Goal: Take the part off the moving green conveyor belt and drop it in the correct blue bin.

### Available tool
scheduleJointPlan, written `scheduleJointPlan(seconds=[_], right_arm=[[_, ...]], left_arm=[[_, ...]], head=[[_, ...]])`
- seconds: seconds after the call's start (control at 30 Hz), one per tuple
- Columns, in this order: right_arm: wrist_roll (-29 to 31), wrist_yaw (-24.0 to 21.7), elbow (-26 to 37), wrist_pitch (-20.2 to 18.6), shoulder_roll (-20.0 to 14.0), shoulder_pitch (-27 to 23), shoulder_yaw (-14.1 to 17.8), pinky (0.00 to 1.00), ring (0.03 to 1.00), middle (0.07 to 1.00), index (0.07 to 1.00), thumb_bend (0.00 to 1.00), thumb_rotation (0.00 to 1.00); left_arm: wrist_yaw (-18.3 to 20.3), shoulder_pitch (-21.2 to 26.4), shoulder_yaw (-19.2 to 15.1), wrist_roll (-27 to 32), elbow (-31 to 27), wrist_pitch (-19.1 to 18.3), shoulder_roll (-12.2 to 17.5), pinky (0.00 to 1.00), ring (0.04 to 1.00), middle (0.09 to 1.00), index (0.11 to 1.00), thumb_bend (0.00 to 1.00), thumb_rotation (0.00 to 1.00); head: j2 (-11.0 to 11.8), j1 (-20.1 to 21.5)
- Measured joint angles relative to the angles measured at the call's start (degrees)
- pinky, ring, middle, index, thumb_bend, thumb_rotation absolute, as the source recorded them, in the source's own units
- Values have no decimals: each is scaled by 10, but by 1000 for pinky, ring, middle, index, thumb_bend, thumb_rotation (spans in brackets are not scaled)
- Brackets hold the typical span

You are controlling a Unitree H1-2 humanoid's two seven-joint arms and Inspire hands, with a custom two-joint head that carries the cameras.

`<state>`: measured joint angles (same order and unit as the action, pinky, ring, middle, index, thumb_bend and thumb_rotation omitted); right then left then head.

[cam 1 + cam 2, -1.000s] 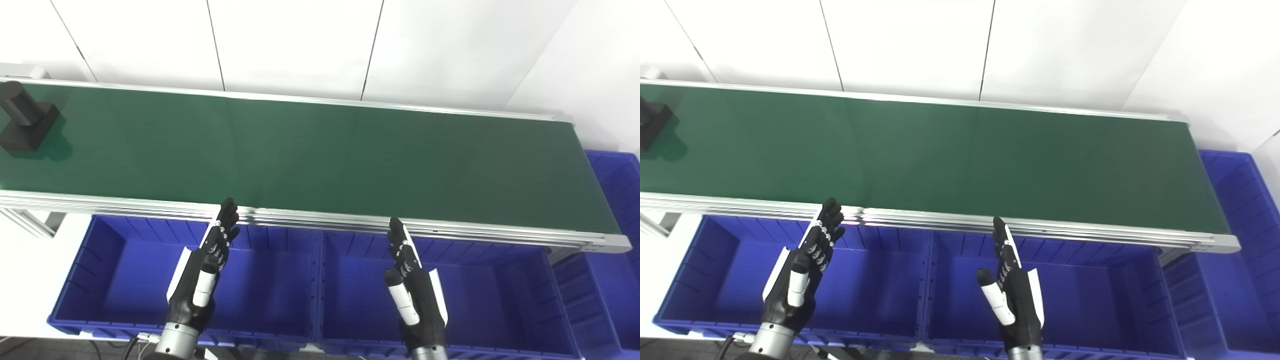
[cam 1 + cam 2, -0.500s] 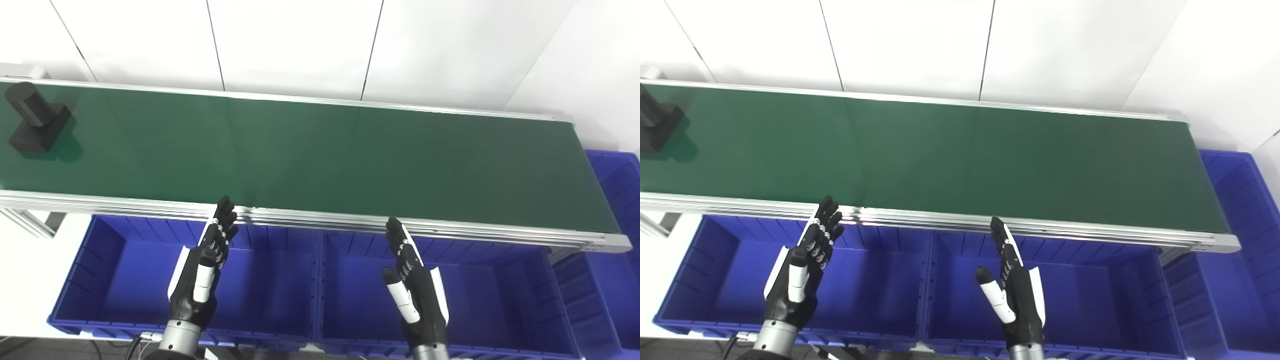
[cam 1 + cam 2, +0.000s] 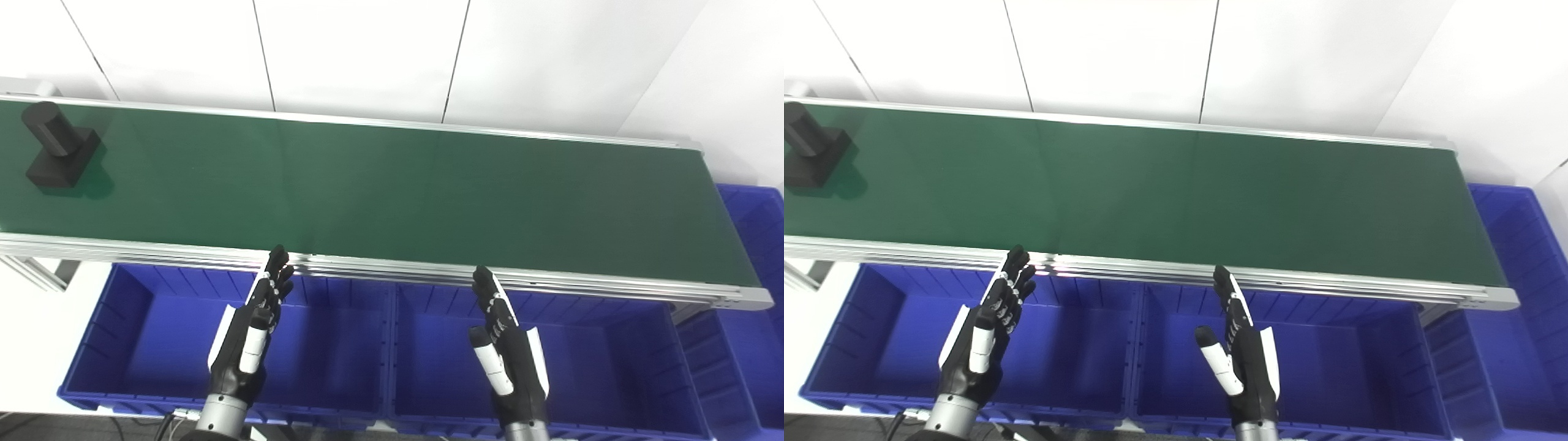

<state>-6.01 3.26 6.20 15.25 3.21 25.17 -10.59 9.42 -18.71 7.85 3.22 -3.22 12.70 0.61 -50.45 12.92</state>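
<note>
Green belt [image 3: 392, 190] carries a black part [image 3: 58, 147] far left — both hands [image 3: 248, 343] [image 3: 508, 355] released.

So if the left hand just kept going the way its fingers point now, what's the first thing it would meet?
The left hand points up and away over the left blue bin. First in line looks like the conveyor's near aluminium rail, then the green belt; height is unclear, so it may pass above. The black part lies well off that line.

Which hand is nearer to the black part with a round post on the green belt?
Left. The left hand hovers over the left blue bin, below and right of the black part. The right hand is farther right, over the middle blue bin.
</note>
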Motion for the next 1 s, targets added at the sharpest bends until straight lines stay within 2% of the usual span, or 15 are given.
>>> scheduleJointPlan(seconds=[0.57, 1.0], right_arm=[[-1, 0, -3, 1, 2, -2, 1, 980, 946, 939, 940, 781, 809], [18, -3, -2, 1, 2, -2, 1, 993, 967, 951, 945, 811, 803]], left_arm=[[0, 2, 0, 0, 2, 8, 1, 970, 983, 1000, 987, 801, 972], [0, 2, 0, 0, 4, 17, 2, 971, 983, 1000, 987, 802, 972]], head=[[0, -1], [0, -1]])
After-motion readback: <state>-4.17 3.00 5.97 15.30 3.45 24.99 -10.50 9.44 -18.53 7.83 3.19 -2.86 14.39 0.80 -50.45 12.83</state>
